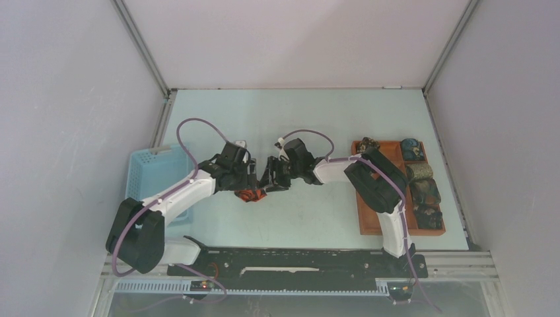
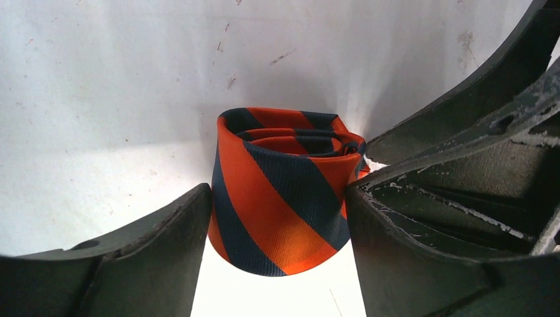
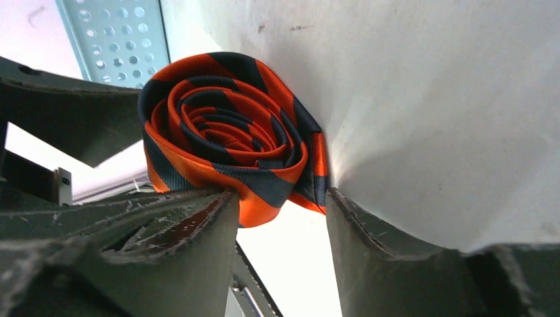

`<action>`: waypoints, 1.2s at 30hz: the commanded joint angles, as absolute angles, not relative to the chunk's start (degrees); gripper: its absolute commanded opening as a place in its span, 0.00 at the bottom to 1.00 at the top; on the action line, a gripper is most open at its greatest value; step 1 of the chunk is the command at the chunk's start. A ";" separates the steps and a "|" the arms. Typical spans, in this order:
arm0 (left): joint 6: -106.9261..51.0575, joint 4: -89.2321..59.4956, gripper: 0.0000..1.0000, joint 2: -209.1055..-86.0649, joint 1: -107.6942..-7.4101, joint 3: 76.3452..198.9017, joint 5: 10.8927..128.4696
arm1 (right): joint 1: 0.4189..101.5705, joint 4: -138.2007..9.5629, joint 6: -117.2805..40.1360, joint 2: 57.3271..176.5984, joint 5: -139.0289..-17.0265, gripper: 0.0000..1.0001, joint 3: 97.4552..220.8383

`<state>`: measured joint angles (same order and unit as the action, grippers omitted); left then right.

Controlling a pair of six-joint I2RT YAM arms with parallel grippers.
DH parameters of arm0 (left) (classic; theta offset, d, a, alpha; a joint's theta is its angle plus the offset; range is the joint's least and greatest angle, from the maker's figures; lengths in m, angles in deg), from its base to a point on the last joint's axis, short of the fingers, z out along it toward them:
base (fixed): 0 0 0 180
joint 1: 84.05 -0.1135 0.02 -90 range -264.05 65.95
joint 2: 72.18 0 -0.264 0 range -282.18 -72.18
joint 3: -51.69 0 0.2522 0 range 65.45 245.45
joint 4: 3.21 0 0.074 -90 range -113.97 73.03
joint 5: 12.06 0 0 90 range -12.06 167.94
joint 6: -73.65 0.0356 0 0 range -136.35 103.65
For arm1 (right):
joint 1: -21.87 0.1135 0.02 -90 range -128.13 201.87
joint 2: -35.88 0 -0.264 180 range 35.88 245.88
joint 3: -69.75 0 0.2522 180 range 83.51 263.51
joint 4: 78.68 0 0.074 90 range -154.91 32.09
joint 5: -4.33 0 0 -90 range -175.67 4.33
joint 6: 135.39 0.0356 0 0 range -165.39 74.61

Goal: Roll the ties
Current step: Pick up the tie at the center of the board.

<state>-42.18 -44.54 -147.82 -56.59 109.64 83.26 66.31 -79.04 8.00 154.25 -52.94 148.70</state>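
Pale surface, white walls round it, work at mid-surface.

- Striped tie: fully wound into a roll, apparently sitting on the surface between the two arms, slightly to the left-arm side. A short loose end sticks out by the right tool's tips.
- Roll axis: the spiral end faces the right wrist camera and the striped side wall faces the left one. So the axis runs roughly along the right tool's approach line and across the left tool's jaws.
- Left tool: jaws wide, straddling the roll's side wall, with a finger at or against each side. The fabric doesn't look squeezed, so I can't tell whether it's clamped or just bracketed.
- Right tool: about half open, tips at the roll's near rim. One finger lies under the rim and the other just beside the outer wrap. No clear pinch.
- Both tools meet nose to nose over the roll, equally near.
- Outward: tray at the right with rolled ties in its compartments, basket at the left.

My read: rolling is done and next is carrying it to the tray. The right arm is on that side. A grip across the side wall should keep the coil shut, while a grip on the rim risks unwinding it.
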 commanded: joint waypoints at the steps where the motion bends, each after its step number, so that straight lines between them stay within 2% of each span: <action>1: -41.51 -43.56 0.77 -147.42 -56.89 109.58 82.86 | 66.25 -75.81 3.69 149.87 -52.83 0.56 150.40; 12: -41.92 -43.45 0.71 -147.25 -56.89 108.93 83.57 | 67.40 -77.85 6.36 151.42 -53.76 0.62 147.82; 19: -42.21 -43.03 0.69 -147.15 -56.89 108.31 83.73 | 67.92 -80.38 8.95 154.36 -53.32 0.60 147.80; 26: -42.52 -42.46 0.67 -147.76 -56.89 107.99 83.31 | 68.09 -82.82 10.40 156.35 -52.65 0.49 147.79; 36: -42.65 -42.31 0.66 -147.86 -56.89 107.91 83.04 | 68.01 -85.13 11.76 157.05 -52.05 0.25 147.85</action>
